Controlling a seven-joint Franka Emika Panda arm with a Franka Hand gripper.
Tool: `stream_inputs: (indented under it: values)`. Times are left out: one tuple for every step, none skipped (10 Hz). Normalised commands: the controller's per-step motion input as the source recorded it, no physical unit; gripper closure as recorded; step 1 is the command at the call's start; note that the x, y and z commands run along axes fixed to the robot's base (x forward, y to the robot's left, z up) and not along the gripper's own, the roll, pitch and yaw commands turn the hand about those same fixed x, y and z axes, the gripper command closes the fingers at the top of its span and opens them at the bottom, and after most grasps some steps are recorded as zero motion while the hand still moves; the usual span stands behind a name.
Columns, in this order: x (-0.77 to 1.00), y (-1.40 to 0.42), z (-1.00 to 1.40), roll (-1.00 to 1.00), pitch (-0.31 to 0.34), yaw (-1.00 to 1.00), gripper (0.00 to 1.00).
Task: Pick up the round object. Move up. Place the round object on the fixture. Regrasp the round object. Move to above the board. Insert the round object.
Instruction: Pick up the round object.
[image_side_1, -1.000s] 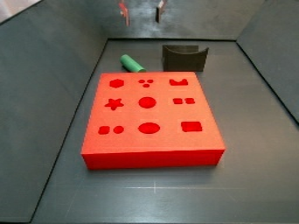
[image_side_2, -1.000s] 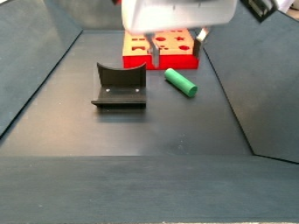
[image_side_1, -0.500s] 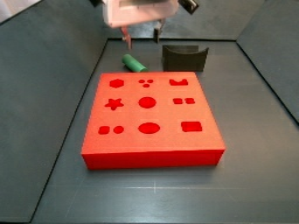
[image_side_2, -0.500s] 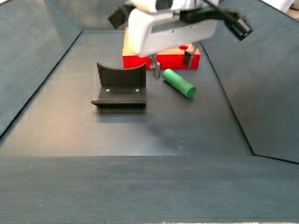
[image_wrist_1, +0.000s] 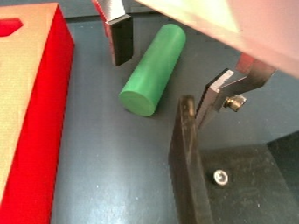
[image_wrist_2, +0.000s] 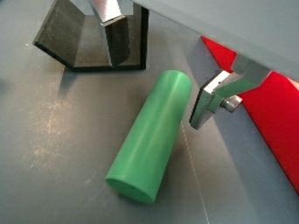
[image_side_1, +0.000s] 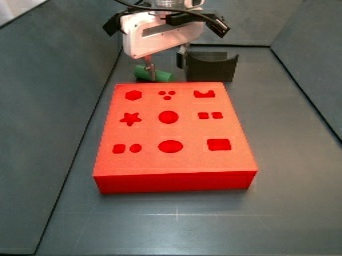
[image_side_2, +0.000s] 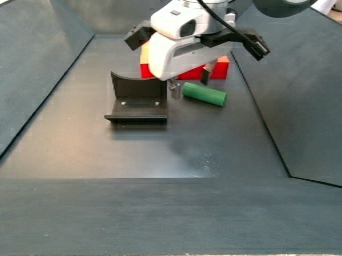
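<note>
Far left in a wrist view, the board (image_wrist_1: 30, 131): bright red, flat-topped, with a straight matte side wall dropping to the dark grey floor (image_wrist_1: 93, 166). Next to it, the pincer (image_wrist_1: 170, 61), spread wide, straddling the round object (image_wrist_1: 156, 68) with a gap on either side, pinching nothing. Flat silver finger plates with dark pads, one finger (image_wrist_1: 117, 35) between peg and board, another (image_wrist_1: 222, 92) on the far side, bolted at its bracket. Smooth green cylinder, lying flat on the floor, flat round end face toward the camera, several times longer than wide. Right of that, the fixture (image_wrist_1: 193, 175): dark upright plate on a dark base with a small screw head. In another wrist view, same wide stance of the pincer (image_wrist_2: 158, 61) over the round object (image_wrist_2: 152, 136), fixture (image_wrist_2: 87, 39) behind it, board (image_wrist_2: 263, 114) at the far edge. In a side view, peg (image_side_1: 150, 73) just beyond the far left corner of the board (image_side_1: 171, 135), under the white pincer body (image_side_1: 156, 62), fixture (image_side_1: 211, 66) to the right. In another side view, fixture (image_side_2: 138, 99) first, then pincer (image_side_2: 178, 85) low over the floor, then peg (image_side_2: 205, 94), board (image_side_2: 207, 68) behind.
</note>
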Motion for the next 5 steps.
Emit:
stream_inputs:
  values:
    - [-0.87,0.0,0.28,0.0,-0.146,-0.25,0.0]
    - [-0.53,0.0,0.07,0.0,-0.159,-0.14,0.0]
    - [0.0,0.0,0.0,0.0,-0.009,0.0,0.0]
    - [0.0,0.0,-0.02,-0.02,-0.011,0.0,0.0]
    - [0.0,0.0,-0.09,0.0,0.0,0.0,0.0]
